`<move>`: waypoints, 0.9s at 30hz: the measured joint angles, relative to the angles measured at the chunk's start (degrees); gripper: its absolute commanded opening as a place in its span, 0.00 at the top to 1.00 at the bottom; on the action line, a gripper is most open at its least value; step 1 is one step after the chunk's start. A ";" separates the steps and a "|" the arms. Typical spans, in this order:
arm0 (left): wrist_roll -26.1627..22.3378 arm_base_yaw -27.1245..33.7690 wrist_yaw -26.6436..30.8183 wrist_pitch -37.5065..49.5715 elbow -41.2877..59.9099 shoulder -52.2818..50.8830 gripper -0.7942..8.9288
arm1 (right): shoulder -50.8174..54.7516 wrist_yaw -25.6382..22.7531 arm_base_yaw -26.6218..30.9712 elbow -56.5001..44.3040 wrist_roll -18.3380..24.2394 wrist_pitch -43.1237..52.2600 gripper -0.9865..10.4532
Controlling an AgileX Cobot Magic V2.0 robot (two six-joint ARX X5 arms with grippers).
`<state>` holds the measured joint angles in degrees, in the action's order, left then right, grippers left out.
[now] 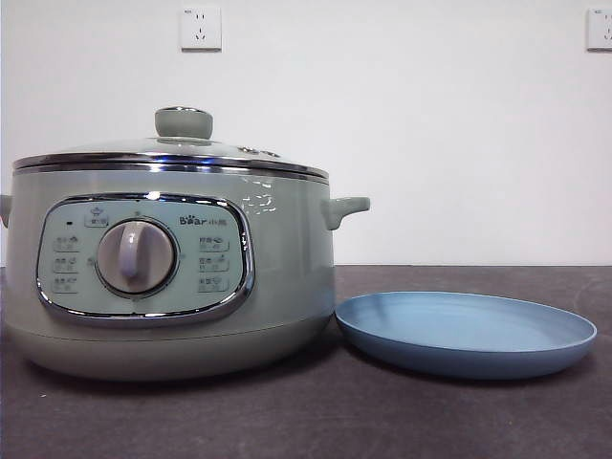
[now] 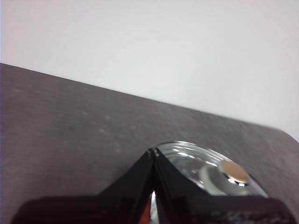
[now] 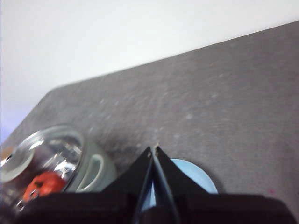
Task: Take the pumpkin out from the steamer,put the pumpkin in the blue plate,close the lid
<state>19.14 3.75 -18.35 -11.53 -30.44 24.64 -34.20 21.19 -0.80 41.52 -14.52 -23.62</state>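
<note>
The lid (image 1: 172,153) sat on the steamer (image 1: 163,287), lower left; the blue plate (image 1: 466,333) waited. Both arms' fingers were clenched, empty. Lifting the knob (image 1: 184,121) likely came first.

Left gripper (image 2: 153,154) black, wedge-shaped jaws, right gripper (image 3: 154,150) alike, surfaces seemingly matte

Lidded steamer (image 1: 172,277), pumpkin (image 3: 44,183) inside, beside blue plate (image 1: 466,332)
</note>
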 measured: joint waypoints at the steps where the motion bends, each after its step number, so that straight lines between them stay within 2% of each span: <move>1: -0.44 0.00 -1.46 -0.50 -1.31 1.49 0.92 | -1.18 1.29 0.00 1.44 1.31 -0.90 0.91; 7: -3.72 0.00 -16.04 -4.90 -9.57 10.34 0.92 | -8.50 11.58 0.00 9.16 11.13 -5.84 0.88; 9: -4.72 -0.02 -20.28 -6.12 -11.85 12.61 0.91 | -10.43 14.16 0.00 10.47 13.00 -6.43 0.78; 11: -5.42 -0.28 -22.67 -7.45 -13.79 14.69 0.77 | -11.96 15.72 0.00 10.88 14.05 -6.47 0.65; 14: -5.79 -1.09 -22.84 -8.79 -15.50 16.20 0.49 | -13.35 15.93 0.00 10.88 14.58 -7.52 0.55; 21: -6.08 -4.50 -21.14 -9.46 -16.76 17.75 0.47 | -13.70 15.91 -0.37 10.88 14.97 -8.09 0.55; 27: -7.19 -10.36 -17.05 -10.86 -20.13 23.32 0.47 | -13.73 15.91 -0.37 10.88 14.99 -8.98 0.55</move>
<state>11.94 -6.61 -35.40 -22.39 -50.57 47.97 -47.92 37.10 -1.17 52.40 0.47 -32.60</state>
